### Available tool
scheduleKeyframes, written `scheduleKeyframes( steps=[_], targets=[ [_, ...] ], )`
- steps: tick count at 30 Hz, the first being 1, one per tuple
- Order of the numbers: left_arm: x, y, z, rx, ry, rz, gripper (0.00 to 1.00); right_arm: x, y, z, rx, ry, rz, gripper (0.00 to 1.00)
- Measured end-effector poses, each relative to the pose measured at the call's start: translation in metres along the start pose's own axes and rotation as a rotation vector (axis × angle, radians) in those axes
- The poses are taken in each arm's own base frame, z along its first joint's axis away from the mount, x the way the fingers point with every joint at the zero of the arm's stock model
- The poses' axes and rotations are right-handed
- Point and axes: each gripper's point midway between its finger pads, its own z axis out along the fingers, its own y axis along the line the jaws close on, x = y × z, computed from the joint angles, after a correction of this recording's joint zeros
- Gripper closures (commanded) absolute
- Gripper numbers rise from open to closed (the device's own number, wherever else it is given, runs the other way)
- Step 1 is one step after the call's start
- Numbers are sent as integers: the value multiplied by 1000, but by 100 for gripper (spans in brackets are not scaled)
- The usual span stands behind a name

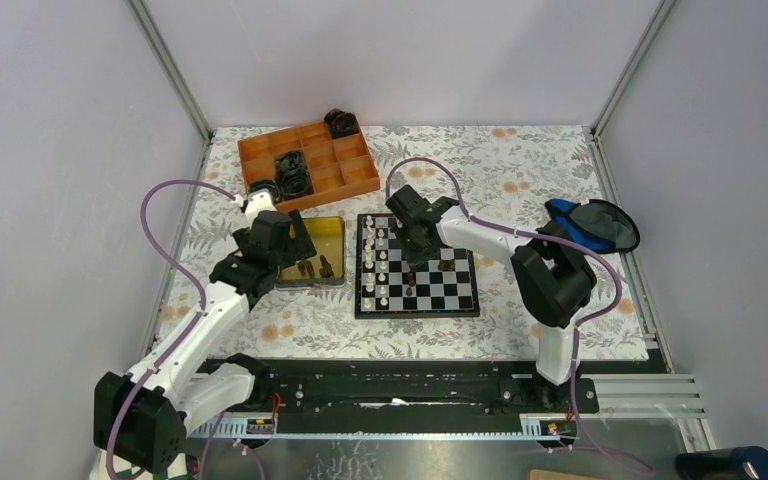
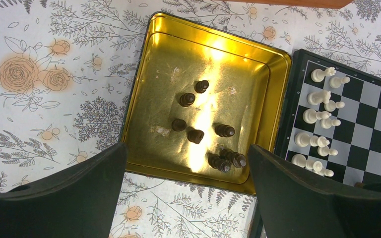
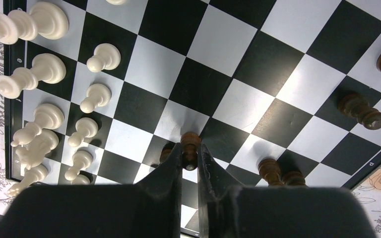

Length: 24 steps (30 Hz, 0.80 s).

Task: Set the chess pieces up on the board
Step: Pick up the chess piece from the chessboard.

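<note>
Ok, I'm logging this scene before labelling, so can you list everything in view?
board: one, black and white squares, table centre
white pieces: two files, exact count unclear, board's left edge
dark brown pieces on the board: at least five, towards its right side
held dark piece: one, brown, just above the board
dark brown pieces in the tin: about seven, loose
tin: one, gold, just left of the board
compartment tray: one, orange, far left
coiled objects: several, black, in that tray
round object: one, blue and black, table's right edge
table cover: one, white floral
left gripper: black, open above the tin
right gripper: black, closed on the held dark piece
</note>
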Motion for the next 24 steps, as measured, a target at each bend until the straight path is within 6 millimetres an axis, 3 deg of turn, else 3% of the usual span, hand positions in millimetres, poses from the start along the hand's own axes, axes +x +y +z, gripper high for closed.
scheduleKeyframes(
  steps=[13, 24],
  targets=[
    [0, 0, 0, 0, 0, 0, 1, -9, -9, -9, 40, -10, 5, 93],
    [0, 0, 0, 0, 0, 0, 1, -23, -49, -21, 84, -45, 95, 93]
  ],
)
